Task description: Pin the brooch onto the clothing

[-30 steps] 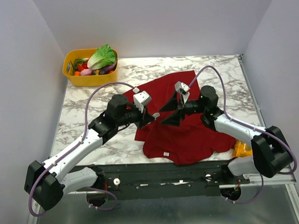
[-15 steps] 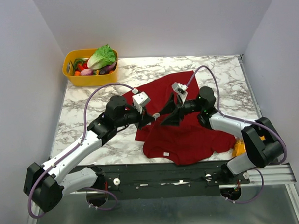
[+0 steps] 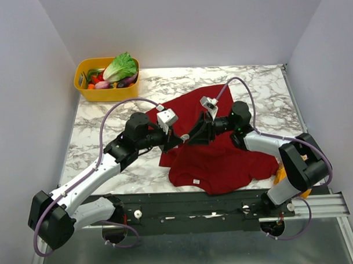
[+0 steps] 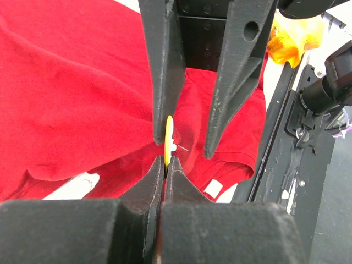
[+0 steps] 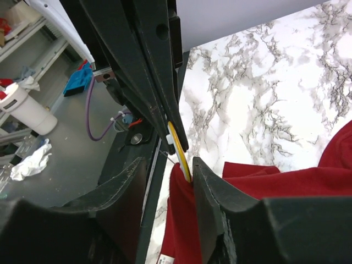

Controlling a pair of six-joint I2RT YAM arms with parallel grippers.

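Observation:
The brooch point(image 4: 168, 138), a thin yellow disc seen edge-on, is pinched in my left gripper point(image 4: 166, 160), which is shut on it above the dark red T-shirt point(image 3: 221, 159). My right gripper point(image 5: 168, 161) meets it head-on. Its jaws stand apart on either side of the brooch point(image 5: 179, 147), with the shirt point(image 5: 184, 220) well below them. In the top view both grippers touch tips over the shirt's left part, the left gripper point(image 3: 178, 139) facing the right gripper point(image 3: 192, 136). A white label point(image 3: 196, 181) shows at the shirt's near edge.
A yellow basket point(image 3: 105, 95) of vegetables stands at the table's far left corner. An orange snack bag point(image 3: 281, 176) lies near the right arm's base. Bare marble point(image 3: 106, 123) lies left of the shirt, and the black base rail point(image 3: 185, 202) runs along the near edge.
My right gripper has stayed close to the left one, and its jaws have narrowed around the brooch. The left arm has stayed put.

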